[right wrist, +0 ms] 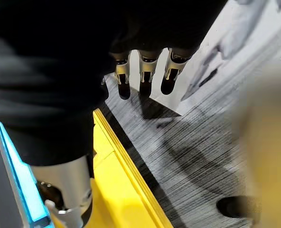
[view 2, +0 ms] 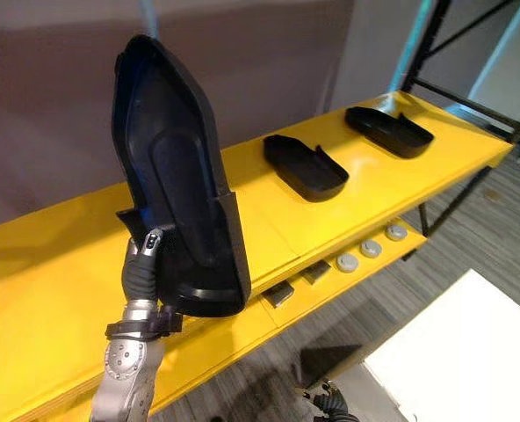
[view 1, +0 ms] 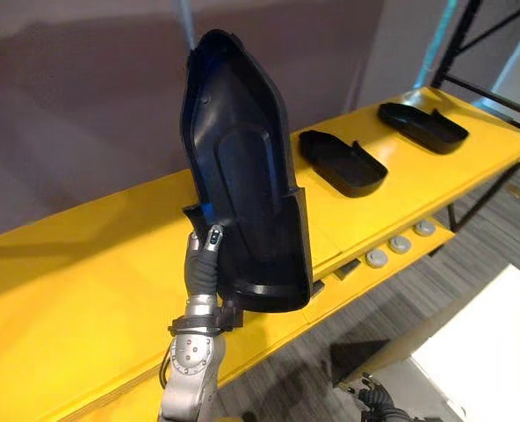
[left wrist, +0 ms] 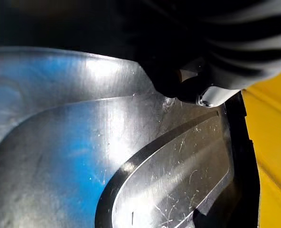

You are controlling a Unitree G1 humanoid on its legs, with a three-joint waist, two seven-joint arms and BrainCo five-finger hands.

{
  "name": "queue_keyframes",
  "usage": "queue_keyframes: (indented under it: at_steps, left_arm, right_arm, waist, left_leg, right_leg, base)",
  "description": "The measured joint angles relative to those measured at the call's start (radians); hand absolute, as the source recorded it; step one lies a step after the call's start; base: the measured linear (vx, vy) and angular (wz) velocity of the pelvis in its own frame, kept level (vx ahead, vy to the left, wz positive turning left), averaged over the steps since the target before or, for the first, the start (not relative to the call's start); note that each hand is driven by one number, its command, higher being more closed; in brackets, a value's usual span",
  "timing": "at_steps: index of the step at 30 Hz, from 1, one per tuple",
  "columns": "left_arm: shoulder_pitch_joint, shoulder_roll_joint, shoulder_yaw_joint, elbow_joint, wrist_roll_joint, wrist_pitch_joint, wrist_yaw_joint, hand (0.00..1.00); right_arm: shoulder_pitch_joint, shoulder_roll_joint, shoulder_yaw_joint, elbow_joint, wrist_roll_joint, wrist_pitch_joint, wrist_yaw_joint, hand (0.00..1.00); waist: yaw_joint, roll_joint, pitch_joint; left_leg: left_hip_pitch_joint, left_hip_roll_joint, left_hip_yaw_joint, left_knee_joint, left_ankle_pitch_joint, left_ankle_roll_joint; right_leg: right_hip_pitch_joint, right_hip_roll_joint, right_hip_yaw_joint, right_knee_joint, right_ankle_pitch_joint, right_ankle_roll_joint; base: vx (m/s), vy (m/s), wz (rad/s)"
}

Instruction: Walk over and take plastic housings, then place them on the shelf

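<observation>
Left eye view: the left hand (view 1: pixel 205 264) clamps a black plastic housing (view 1: pixel 242 167) near its lower edge, thumb on the hollow inner face, and holds it upright above the yellow shelf (view 1: pixel 75 290). A second housing (view 1: pixel 341 163) and a third housing (view 1: pixel 422 126) lie flat on the shelf, further right. Right wrist view: the right hand (right wrist: pixel 143 71) hangs over the grey floor (right wrist: pixel 202 142), fingers relaxed and empty.

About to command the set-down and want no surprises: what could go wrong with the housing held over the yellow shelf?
1. The left robot hand grips the held housing only near its lower end while it stands upright, so it may pivot or slip.
2. Its bottom appears close to the front edge of the shelf; released here, it could tip onto the floor.
</observation>
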Motion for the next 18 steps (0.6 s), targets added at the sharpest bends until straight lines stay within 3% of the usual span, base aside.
queue_keyframes:
  at_steps: [2,3,4,7,11,14,16,18]
  left_arm:
    - [0.002,0.005,-0.021,0.015,0.000,0.002,0.002,1.00]
    - [0.002,0.008,-0.030,0.013,0.000,0.002,0.006,1.00]
    - [0.010,-0.002,-0.041,0.018,0.001,0.003,0.010,1.00]
    - [0.029,-0.022,-0.066,-0.006,0.002,0.007,0.016,1.00]
    - [0.033,-0.024,-0.048,-0.062,-0.002,0.006,0.018,1.00]
    - [0.039,-0.025,-0.027,-0.071,-0.003,0.007,0.018,1.00]
    - [0.053,-0.025,-0.027,-0.083,-0.003,0.007,0.018,1.00]
    - [0.053,-0.024,-0.020,-0.095,-0.011,0.006,0.020,1.00]
  right_arm:
    - [0.016,0.000,0.022,-0.043,0.001,-0.003,0.000,0.00]
    - [0.028,0.003,0.036,-0.055,0.002,-0.004,0.005,0.00]
    - [0.039,0.010,0.044,-0.073,0.012,-0.006,0.009,0.00]
    - [0.067,0.018,0.059,-0.108,0.013,-0.006,0.006,0.00]
    - [0.104,0.036,0.061,-0.140,0.012,-0.005,-0.002,0.00]
    - [0.116,0.047,0.077,-0.142,0.012,-0.005,-0.008,0.00]
    - [0.123,0.060,0.082,-0.138,0.011,-0.005,-0.011,0.00]
    - [0.112,0.076,0.083,-0.130,0.009,-0.006,-0.013,0.00]
  waist:
    - [-0.022,-0.014,-0.004]
    - [-0.026,-0.027,-0.011]
    - [-0.024,-0.028,-0.011]
    - [-0.009,0.001,-0.028]
    - [0.035,-0.003,-0.036]
    - [0.045,-0.016,-0.045]
    - [0.051,-0.044,-0.058]
    - [0.069,-0.071,-0.057]
  left_leg:
    - [-0.016,-0.003,-0.065,0.036,-0.022,-0.039]
    - [-0.030,-0.013,-0.081,0.058,-0.032,-0.057]
    - [-0.043,-0.005,-0.114,0.101,-0.053,-0.079]
    - [-0.041,0.056,-0.118,0.113,-0.058,-0.089]
    - [-0.039,0.081,-0.123,0.094,-0.057,-0.104]
    - [-0.043,0.055,-0.172,0.096,-0.052,-0.109]
    - [-0.064,0.035,-0.188,0.102,-0.036,-0.107]
    - [-0.095,0.027,-0.137,0.106,-0.017,-0.093]
  right_leg:
    - [-0.055,0.082,0.212,-0.143,0.009,0.004]
    - [-0.055,0.081,0.240,-0.204,0.038,0.010]
    - [-0.046,0.081,0.210,-0.199,0.069,0.035]
    - [0.015,0.115,0.109,-0.246,0.065,0.023]
    - [0.059,0.128,0.044,-0.280,0.065,0.022]
    - [0.113,0.109,-0.009,-0.325,0.065,0.023]
    - [0.135,0.088,-0.055,-0.354,0.065,0.023]
    - [0.143,0.060,-0.099,-0.372,0.073,0.020]
  base:
    - [0.09,-0.220,0.87]
    - [0.10,-0.290,1.03]
    - [0.15,-0.299,0.82]
    - [0.17,-0.281,0.75]
    - [0.09,-0.112,0.44]
    - [0.06,0.023,0.55]
    - [0.04,0.046,0.78]
    - [0.00,0.068,0.61]
